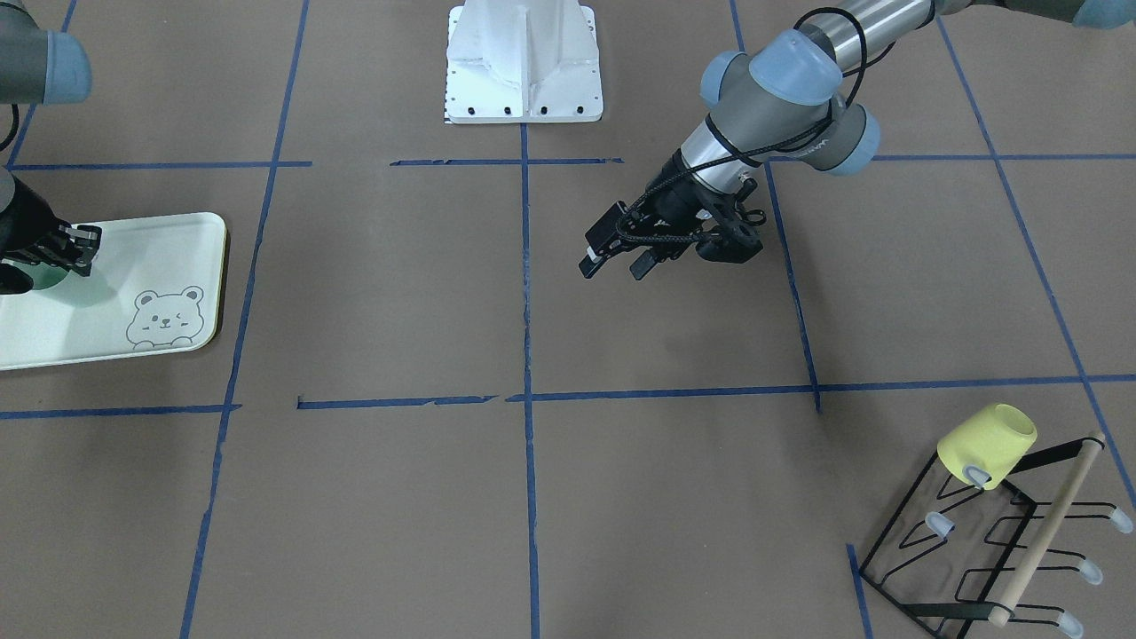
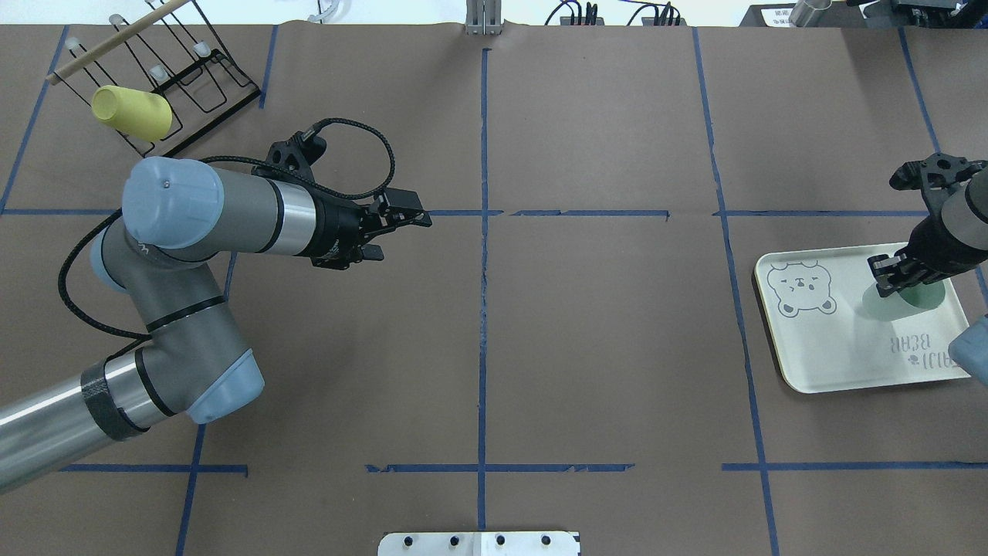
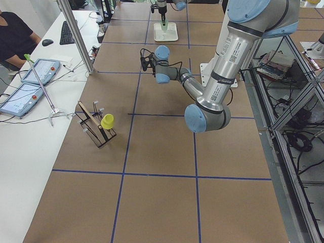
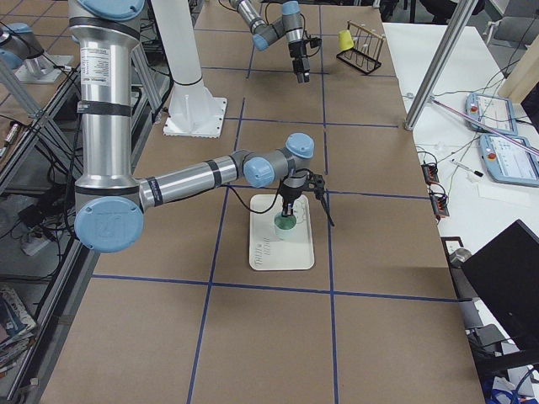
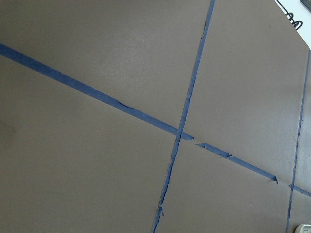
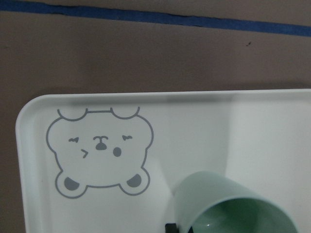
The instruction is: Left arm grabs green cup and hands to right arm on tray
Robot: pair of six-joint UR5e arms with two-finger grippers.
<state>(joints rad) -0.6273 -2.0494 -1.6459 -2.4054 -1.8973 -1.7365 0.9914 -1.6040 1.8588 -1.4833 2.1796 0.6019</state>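
Note:
The green cup [image 2: 903,301] is over the tray [image 2: 818,355], beside the grey bear drawing, at the table's right end. My right gripper [image 2: 889,276] is shut on the cup's rim. The right wrist view shows the cup's open mouth [image 6: 233,206] low in the frame over the tray [image 6: 43,208]. In the front view the cup [image 1: 51,277] is mostly hidden behind the right gripper [image 1: 75,248]. I cannot tell whether the cup touches the tray. My left gripper [image 2: 401,220] is open and empty above the bare table left of the centre; it also shows in the front view [image 1: 614,263].
A yellow cup [image 2: 131,112] hangs on a black wire rack [image 2: 201,73] at the far left corner. The white robot base [image 1: 524,62] stands at the near middle edge. Blue tape lines cross the brown table.

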